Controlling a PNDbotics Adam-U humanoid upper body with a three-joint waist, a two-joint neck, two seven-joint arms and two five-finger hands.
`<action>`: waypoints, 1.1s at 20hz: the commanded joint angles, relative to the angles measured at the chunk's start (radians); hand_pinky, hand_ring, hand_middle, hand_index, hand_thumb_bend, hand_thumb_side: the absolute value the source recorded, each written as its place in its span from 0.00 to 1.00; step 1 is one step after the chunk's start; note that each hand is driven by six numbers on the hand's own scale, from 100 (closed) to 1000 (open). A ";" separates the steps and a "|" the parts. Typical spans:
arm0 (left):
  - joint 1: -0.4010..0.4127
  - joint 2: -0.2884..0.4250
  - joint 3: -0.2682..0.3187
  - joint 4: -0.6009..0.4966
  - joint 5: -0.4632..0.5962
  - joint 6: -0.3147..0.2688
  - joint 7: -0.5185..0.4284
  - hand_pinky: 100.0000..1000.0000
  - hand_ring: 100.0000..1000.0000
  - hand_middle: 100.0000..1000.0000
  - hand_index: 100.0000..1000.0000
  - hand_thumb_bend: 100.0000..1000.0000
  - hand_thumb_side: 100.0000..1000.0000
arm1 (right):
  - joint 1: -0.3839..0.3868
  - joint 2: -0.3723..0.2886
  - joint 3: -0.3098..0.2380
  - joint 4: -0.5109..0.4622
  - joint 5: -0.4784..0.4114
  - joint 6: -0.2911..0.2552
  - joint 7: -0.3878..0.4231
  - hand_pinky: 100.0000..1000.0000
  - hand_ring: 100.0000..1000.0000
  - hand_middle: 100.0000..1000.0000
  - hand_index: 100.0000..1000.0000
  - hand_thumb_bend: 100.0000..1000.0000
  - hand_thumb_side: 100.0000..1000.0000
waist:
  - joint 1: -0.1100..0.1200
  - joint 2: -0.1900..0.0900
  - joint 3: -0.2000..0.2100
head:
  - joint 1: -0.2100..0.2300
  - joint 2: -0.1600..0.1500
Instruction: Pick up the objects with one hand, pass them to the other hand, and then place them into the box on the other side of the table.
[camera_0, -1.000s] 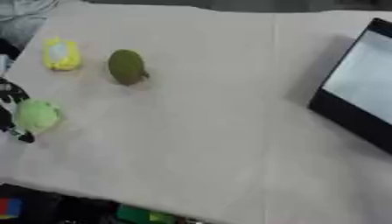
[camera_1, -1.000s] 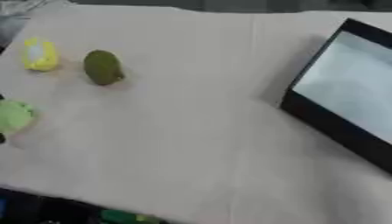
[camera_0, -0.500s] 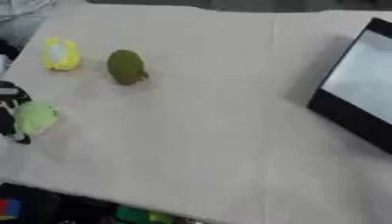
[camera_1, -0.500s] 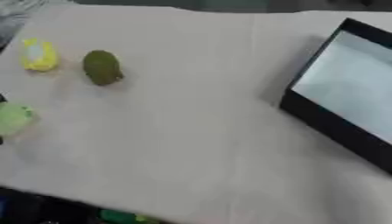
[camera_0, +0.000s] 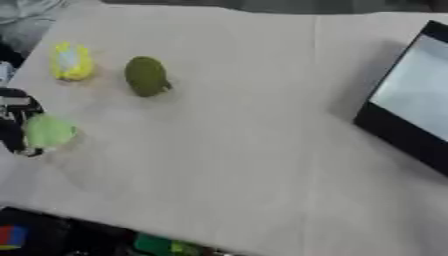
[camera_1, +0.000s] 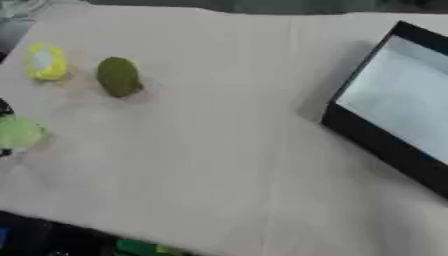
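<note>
Closing around the pale green rounded object (camera_0: 48, 131) at the table's left edge, the left hand (camera_0: 16, 120) is only partly showing, so its hold may be slipping; the dark olive oval fruit (camera_0: 146, 75) and yellow lumpy object (camera_0: 72, 61) are lying just beyond it, the black-rimmed box (camera_1: 395, 105) far across.

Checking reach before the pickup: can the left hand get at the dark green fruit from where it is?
Probably yes. The left hand is at the light green object, and only bare tablecloth separates it from the dark green fruit.
</note>
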 joint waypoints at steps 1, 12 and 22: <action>-0.004 0.060 0.034 -0.100 0.010 0.024 0.010 0.78 0.69 0.53 0.56 0.27 0.00 | -0.006 -0.024 -0.004 -0.020 0.002 0.061 -0.061 0.70 0.75 0.72 0.63 0.00 0.39 | 0.000 -0.027 0.003 | 0.001 -0.005; 0.009 0.049 0.036 -0.393 0.066 0.107 0.087 0.73 0.63 0.46 0.50 0.11 0.03 | -0.008 -0.023 -0.003 -0.029 0.005 0.062 -0.057 0.70 0.75 0.72 0.63 0.00 0.39 | -0.003 -0.023 0.002 | -0.054 -0.027; -0.036 -0.087 -0.017 -0.538 0.185 0.194 0.222 0.68 0.57 0.43 0.49 0.00 0.08 | -0.022 -0.019 0.018 -0.066 0.045 0.085 -0.030 0.71 0.75 0.72 0.64 0.00 0.37 | -0.016 -0.017 0.000 | -0.074 -0.033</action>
